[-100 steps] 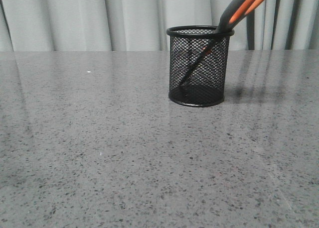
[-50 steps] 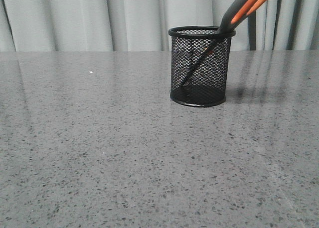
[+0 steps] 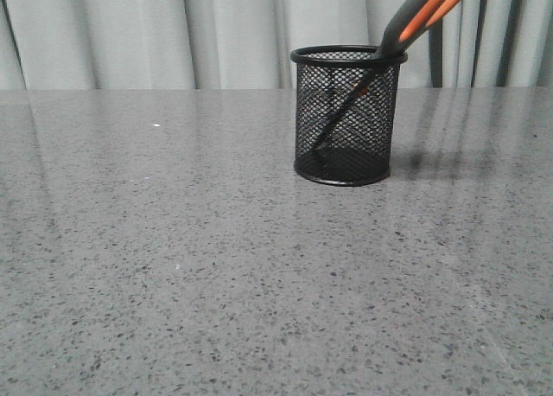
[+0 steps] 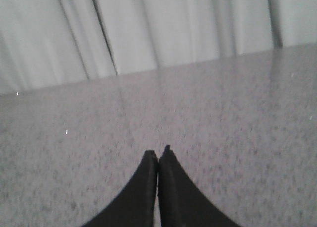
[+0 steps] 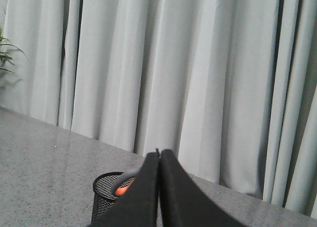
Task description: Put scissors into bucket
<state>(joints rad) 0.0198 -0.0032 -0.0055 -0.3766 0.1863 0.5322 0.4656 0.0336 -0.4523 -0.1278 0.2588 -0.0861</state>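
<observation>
We count one bucket (image 3: 348,115) and one pair of scissors (image 3: 413,20) on the grey speckled table (image 3: 173,266), with pale curtains (image 3: 130,33) hanging behind. The bucket stands upright on the table, right of centre in the front view. The scissors are inside it, blades down: the dark blades run slantwise through the mesh toward the base, and the grey and orange handles lean out over the rim on the right and rise well above it. We see nothing else in the bucket.

We count two grippers, each seen only by its own wrist camera. The left gripper (image 4: 158,155) is clenched, its black fingertips pressed together with nothing between them, above bare table. The right gripper (image 5: 158,153) is likewise clenched and empty, raised above the bucket (image 5: 110,199), where a bit of orange handle (image 5: 123,186) shows at the rim. At one edge of that view we see a few green leaves (image 5: 6,53).
</observation>
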